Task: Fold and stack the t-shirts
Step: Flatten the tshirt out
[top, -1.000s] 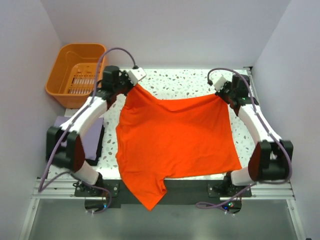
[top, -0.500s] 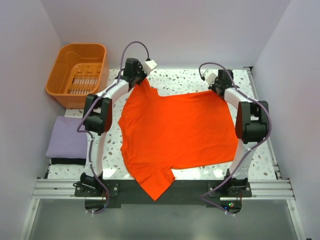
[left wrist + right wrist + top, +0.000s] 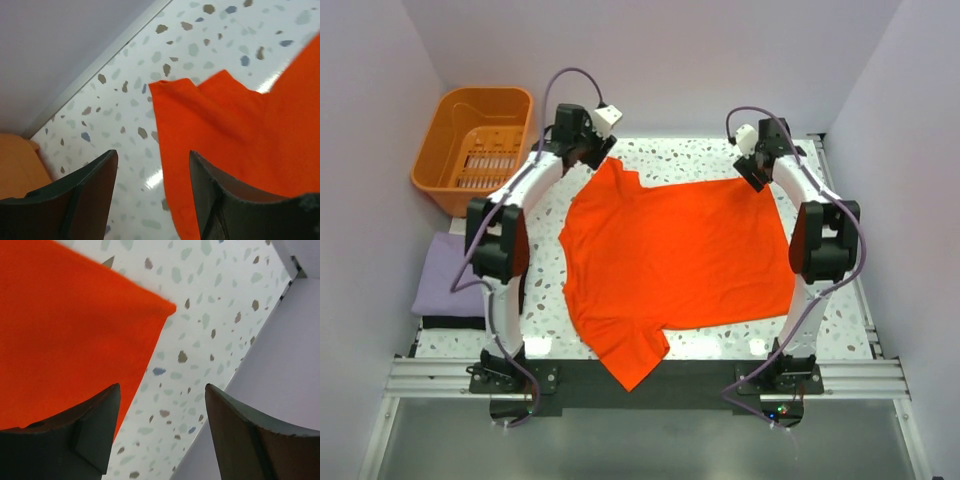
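At the near edge of the table [image 3: 670, 160], one sleeve of the orange-red t-shirt [image 3: 680, 260] is hanging over the lip, while the rest of the shirt is lying spread across the middle of the speckled top. To the left, just beside the left arm, the lavender t-shirt [image 3: 448, 278] is sitting folded into a flat rectangle. Farther back, the left gripper [image 3: 152, 165] and the right gripper [image 3: 162, 395] are hovering over the shirt's two far corners, each with its jaws standing apart and nothing between them. The far left corner is lying rumpled rather than flat, so a fold begun from here is risking a crooked result. The overhanging sleeve is also threatening to drag cloth off the edge or bunch inside the fold. The left arm's elbow is standing near enough to knock the lavender rectangle askew. Beyond, the orange basket [image 3: 480, 135] is sitting in the far left corner.
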`<state>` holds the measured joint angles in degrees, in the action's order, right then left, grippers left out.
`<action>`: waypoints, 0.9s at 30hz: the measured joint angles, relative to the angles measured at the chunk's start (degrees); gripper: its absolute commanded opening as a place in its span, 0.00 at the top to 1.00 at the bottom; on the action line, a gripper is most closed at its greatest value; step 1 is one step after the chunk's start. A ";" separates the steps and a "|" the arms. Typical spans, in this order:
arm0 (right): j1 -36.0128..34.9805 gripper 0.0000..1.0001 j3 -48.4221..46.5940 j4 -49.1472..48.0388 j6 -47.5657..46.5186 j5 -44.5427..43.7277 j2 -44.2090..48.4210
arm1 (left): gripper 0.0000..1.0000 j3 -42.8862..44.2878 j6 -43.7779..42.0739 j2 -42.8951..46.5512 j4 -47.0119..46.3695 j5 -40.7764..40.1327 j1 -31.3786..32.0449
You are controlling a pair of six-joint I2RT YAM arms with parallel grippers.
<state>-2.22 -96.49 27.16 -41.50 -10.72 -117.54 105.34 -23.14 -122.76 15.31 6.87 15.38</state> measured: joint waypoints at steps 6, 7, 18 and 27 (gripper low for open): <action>0.00 0.37 0.02 16.33 0.81 4.96 8.15 | 0.39 -14.23 2.69 19.80 13.00 9.46 -0.74; 0.00 0.38 0.11 19.28 0.70 5.84 9.33 | 0.40 -16.28 2.86 21.94 14.64 11.17 -0.74; 0.00 0.59 17.27 30.80 -0.83 7.41 13.07 | 0.50 -38.36 2.16 25.40 27.78 14.93 -0.57; -0.20 0.60 25.86 29.94 -1.14 7.26 13.07 | 0.55 -41.81 -0.26 20.68 28.11 7.37 -2.32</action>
<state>-2.42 -70.63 57.10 -42.63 -3.46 -104.47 63.53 -23.40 -102.08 43.42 14.24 13.06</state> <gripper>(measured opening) 0.400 0.464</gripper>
